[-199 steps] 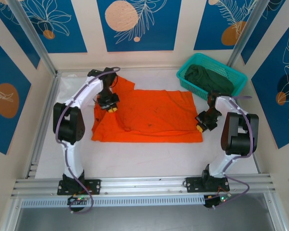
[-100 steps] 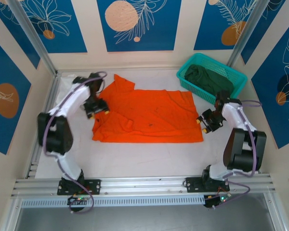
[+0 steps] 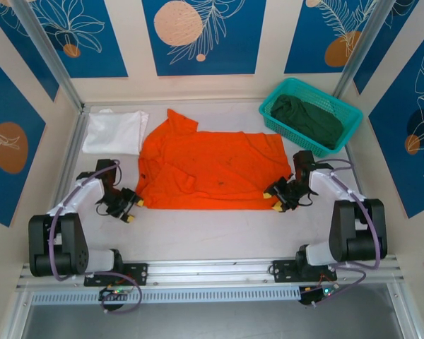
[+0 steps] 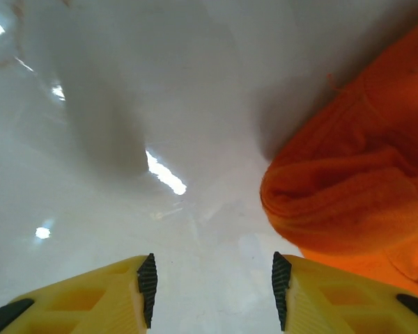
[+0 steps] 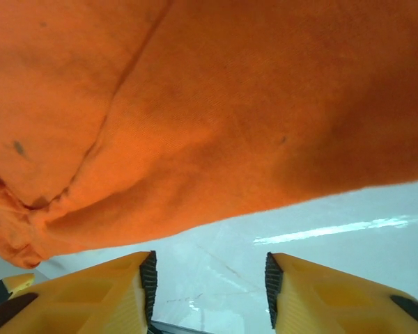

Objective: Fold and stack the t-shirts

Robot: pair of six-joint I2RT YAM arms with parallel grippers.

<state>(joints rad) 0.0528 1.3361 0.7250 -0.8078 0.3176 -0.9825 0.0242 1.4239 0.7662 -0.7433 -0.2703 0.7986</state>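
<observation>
The orange t-shirt [image 3: 212, 173] lies spread flat mid-table, a sleeve pointing to the back left. A folded white t-shirt [image 3: 115, 131] rests at the back left. The dark green t-shirt [image 3: 311, 119] is bunched in the teal basket [image 3: 277, 99]. My left gripper [image 3: 133, 210] is open just off the orange shirt's near-left corner; in the left wrist view the gripper [image 4: 214, 289] holds nothing, with the rolled orange hem [image 4: 348, 202] to its right. My right gripper [image 3: 271, 201] is open at the near-right hem. The right wrist view has the gripper [image 5: 209, 285] over bare table below the orange cloth [image 5: 209, 118].
The white table [image 3: 212, 229] has free room along its near strip in front of the shirt. The basket stands at the back right corner. Patterned walls and metal frame posts close in the back and sides.
Both arms swung down toward the near edge of the orange shirt and both grippers opened. The left arm left the back-left area, uncovering the white t-shirt.
</observation>
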